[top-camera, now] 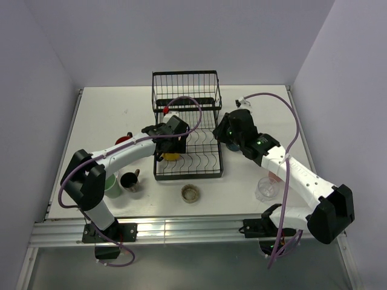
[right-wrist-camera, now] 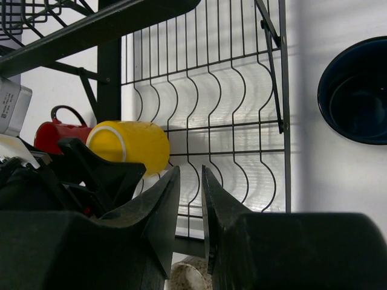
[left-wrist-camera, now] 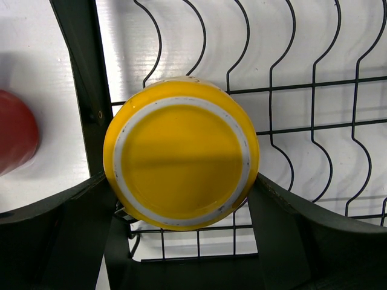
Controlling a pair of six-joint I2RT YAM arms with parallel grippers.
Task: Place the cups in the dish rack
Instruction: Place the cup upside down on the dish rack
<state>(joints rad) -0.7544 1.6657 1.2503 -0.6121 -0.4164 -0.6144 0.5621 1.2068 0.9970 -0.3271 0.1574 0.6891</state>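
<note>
The black wire dish rack [top-camera: 158, 172] stands mid-table with its tall basket at the far end. A yellow cup [left-wrist-camera: 181, 154] lies on its side on the rack's wavy wires [left-wrist-camera: 314, 84], base toward the left wrist camera. My left gripper [top-camera: 170, 148] has a fingertip [left-wrist-camera: 91, 205] against each side of the cup's base. My right gripper [top-camera: 219, 136] hovers at the rack's right edge; its jaws stand a narrow slit apart with nothing between them [right-wrist-camera: 191, 169]. A navy cup [right-wrist-camera: 357, 90] sits on the table just right of the rack [right-wrist-camera: 230, 127].
A red mug [top-camera: 124, 140] sits left of the rack. A green tumbler [top-camera: 112, 184] and a black mug [top-camera: 129, 181] stand near the left arm. A low speckled brown cup is in front of the rack and a clear glass [top-camera: 266, 188] beside the right arm.
</note>
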